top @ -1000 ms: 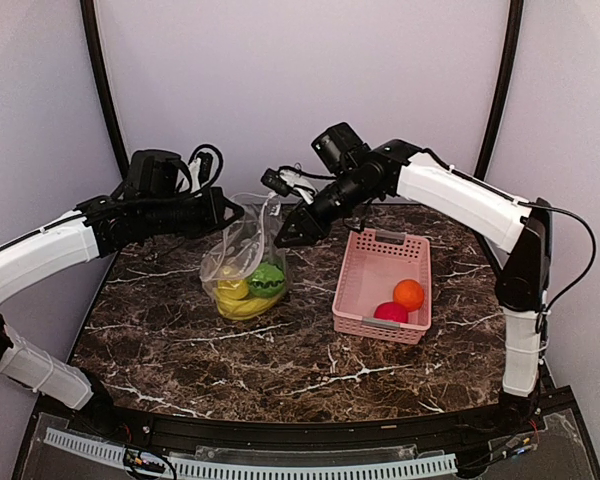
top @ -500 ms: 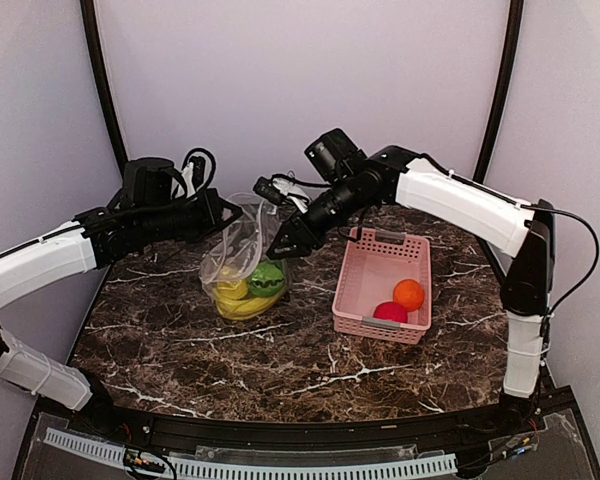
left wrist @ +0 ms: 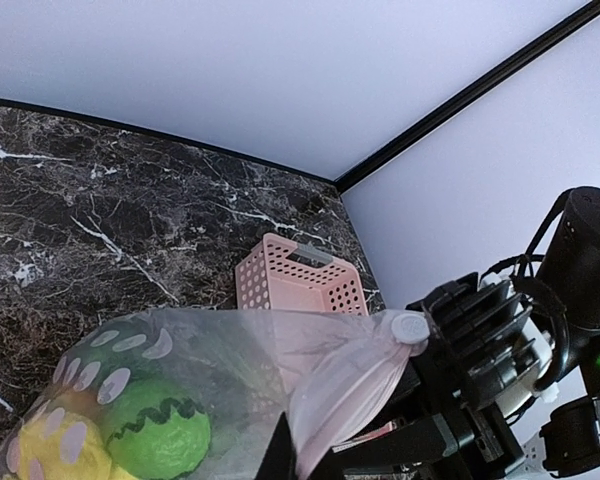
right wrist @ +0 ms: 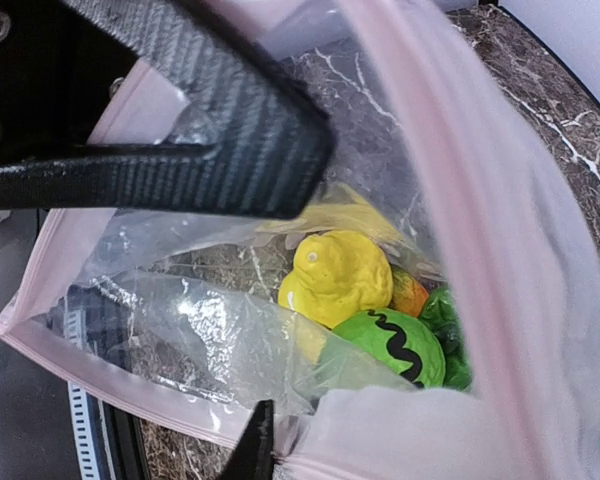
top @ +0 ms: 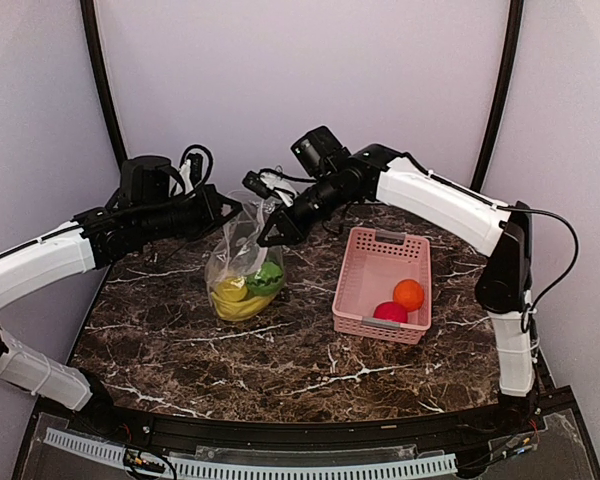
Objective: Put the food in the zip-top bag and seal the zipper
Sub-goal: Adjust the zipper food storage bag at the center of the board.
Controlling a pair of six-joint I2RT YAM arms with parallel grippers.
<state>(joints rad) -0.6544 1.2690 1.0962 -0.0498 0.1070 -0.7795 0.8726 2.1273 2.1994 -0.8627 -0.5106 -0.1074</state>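
Note:
The zip-top bag [top: 242, 262] hangs upright over the table's left middle, held between both grippers. Inside lie yellow food [top: 230, 292] and a green striped ball [top: 267, 278]. My left gripper [top: 228, 212] is shut on the bag's left mouth edge. My right gripper [top: 266, 238] is closing on the right mouth edge. The pink zipper [left wrist: 352, 388] runs along the mouth between them. In the right wrist view the mouth gapes, showing a yellow toy chick, the green ball [right wrist: 390, 345] and a green pepper [right wrist: 442, 320]. An orange [top: 409, 293] and a red-pink ball [top: 390, 312] lie in the basket.
The pink lattice basket [top: 375, 262] stands right of the bag on the dark marble table [top: 280, 350]; it also shows in the left wrist view [left wrist: 298, 285]. Black frame posts and pale walls close in the back and sides.
My right gripper has moved left toward the left gripper with the bag's edge, narrowing the mouth. The bag hangs straighter. The left arm has barely moved.

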